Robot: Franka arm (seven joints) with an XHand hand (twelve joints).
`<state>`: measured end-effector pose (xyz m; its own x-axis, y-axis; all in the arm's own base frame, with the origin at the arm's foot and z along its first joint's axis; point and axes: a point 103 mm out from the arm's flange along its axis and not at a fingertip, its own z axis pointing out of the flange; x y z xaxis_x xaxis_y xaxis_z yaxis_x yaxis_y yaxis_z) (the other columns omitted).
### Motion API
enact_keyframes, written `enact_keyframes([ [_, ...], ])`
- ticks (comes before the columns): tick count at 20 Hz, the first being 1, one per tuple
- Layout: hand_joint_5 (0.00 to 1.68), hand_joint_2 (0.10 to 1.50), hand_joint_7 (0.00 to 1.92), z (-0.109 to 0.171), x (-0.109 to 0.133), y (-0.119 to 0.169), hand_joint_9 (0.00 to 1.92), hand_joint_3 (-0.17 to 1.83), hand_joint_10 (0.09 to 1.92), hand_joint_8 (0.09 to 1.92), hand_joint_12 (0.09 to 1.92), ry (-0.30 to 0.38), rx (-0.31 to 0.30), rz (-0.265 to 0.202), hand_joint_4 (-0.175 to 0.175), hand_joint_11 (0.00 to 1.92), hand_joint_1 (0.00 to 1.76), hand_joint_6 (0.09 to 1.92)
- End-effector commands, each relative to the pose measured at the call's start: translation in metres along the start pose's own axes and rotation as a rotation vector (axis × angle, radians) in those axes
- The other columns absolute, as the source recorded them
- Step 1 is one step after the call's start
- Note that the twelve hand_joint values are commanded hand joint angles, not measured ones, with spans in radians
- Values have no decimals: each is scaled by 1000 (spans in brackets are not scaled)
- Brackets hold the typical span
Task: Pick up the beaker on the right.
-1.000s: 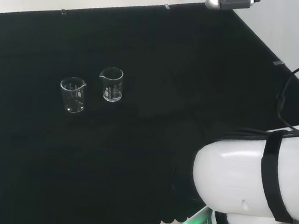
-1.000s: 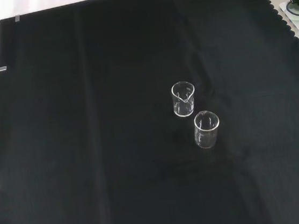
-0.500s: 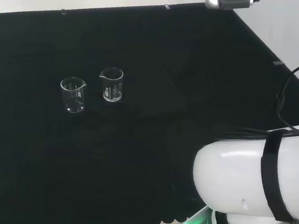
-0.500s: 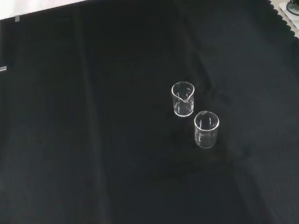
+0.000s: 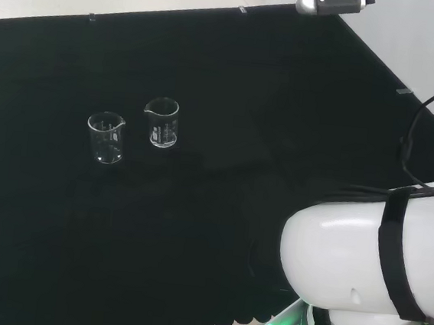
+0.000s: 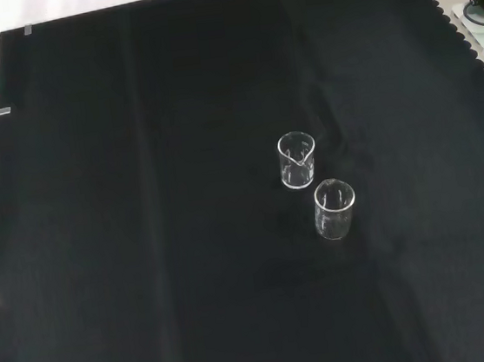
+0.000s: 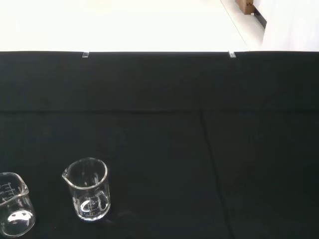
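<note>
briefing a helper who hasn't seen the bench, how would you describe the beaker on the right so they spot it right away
On the black cloth that covers the bench, two small clear glass beakers stand upright, close together but apart. In the head view, the one meant is the right beaker, a bit farther back than the left beaker. In the front view it is the upper one, its pouring spout turned toward its neighbour.

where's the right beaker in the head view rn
In the head view the right beaker stands upright on the black cloth, left of centre, just right of and slightly beyond the other beaker.
</note>
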<state>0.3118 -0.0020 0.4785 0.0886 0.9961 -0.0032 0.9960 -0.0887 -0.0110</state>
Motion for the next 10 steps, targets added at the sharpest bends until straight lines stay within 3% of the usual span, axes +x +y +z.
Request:
enact_keyframes([
  [1,243,1116,156,13,-1,2,212,727,620,522,1071,7,24,4,-34,0,22,87],
  [7,245,1048,162,28,-8,6,220,734,628,525,1079,28,32,26,-37,0,129,87],
  [10,251,947,169,36,-15,7,235,773,647,543,1118,44,36,35,-39,0,277,87],
])
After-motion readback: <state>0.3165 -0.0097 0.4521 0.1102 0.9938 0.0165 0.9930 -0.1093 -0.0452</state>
